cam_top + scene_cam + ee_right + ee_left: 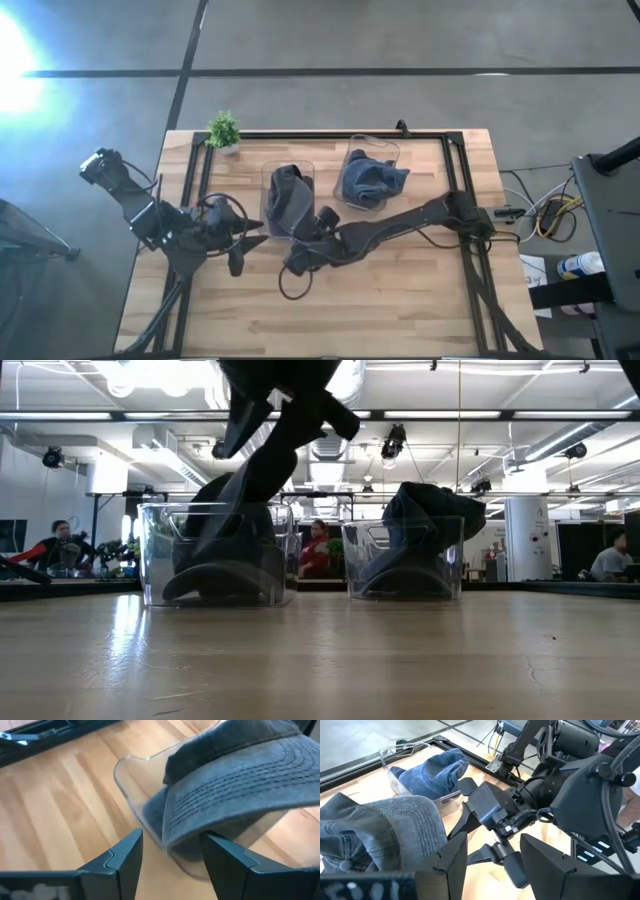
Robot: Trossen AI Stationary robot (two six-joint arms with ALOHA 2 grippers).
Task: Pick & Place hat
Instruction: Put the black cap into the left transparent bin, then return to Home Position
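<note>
A grey cap (287, 198) sits stuffed in the left of two clear bins (268, 180), its brim (240, 795) reaching out over the bin's near rim. A blue denim cap (372, 178) fills the right bin (392, 150). My right gripper (172, 857) is open just in front of the grey cap's brim, one finger on each side of its edge, near the left bin (303, 240). My left gripper (495, 862) is open, lower left of that bin (245, 248), pointing at the right gripper (492, 817). The low view shows both caps (225, 545) (425, 525) in their bins.
A small potted plant (224, 130) stands at the far left corner. A black metal frame (320, 135) runs around the table's edges. A black cable loops from the right arm near the right gripper. Bare wood lies along the near side (330, 320).
</note>
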